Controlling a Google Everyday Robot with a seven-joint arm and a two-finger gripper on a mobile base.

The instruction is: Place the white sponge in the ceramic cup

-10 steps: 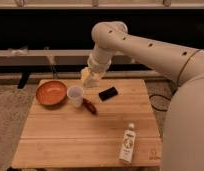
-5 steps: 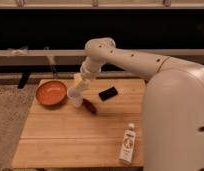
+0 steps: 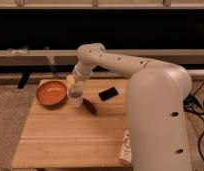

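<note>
My gripper (image 3: 75, 91): directly over ceramic cup (image 3: 75, 98), lined up for the drop; grip state cannot tell | white sponge: at gripper | orange bowl (image 3: 50, 92) beside cup on surface (image 3: 70, 140)

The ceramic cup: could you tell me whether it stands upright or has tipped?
Upright: the ceramic cup stands beside the orange bowl, with the tool right above it.

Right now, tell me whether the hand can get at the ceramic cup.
Probably yes. The hand hangs directly over the ceramic cup, with only the white sponge at its tips between them. The orange bowl and the brown object sit to either side, leaving the way down free.
</note>
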